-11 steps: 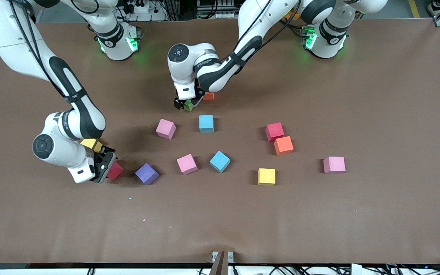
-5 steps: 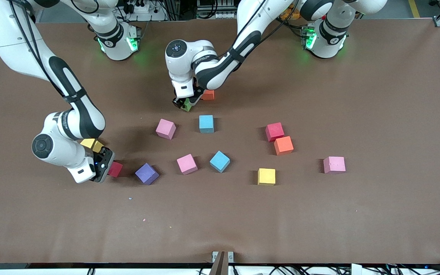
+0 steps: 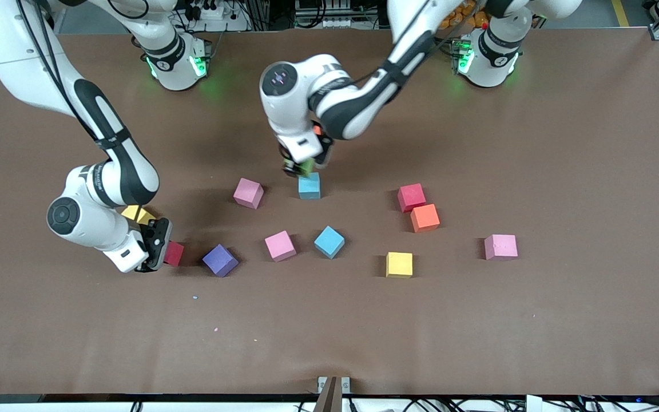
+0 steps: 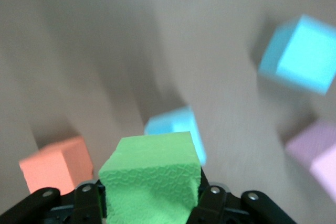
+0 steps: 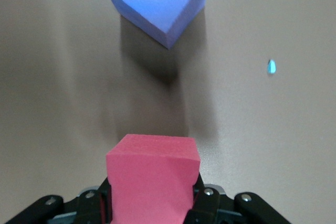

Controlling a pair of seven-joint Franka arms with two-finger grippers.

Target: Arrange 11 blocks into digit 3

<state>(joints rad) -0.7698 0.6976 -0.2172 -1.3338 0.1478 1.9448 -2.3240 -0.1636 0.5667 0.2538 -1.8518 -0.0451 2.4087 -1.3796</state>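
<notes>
Looking down at the brown counter, we saw the left tool up in the air, pinching a green block tight between its fingers. It hung over the counter just by a blue block. In the left wrist view the green block filled the space between the two black fingers, and an orange block sat on the counter below.

We saw the right tool low at the right arm's end of the counter, pinching a red block. In the right wrist view the red block sat squeezed between the fingers. A purple block lay just beside it, and a yellow block peeked out from under the right arm.

We found the other blocks scattered and apart, so no digit 3 was built. A pink block lay near the blue one. Nearer the front camera were another pink block and a second blue block. Toward the left arm's end, a red block touched an orange block. A yellow block and one more pink block sat by themselves.
</notes>
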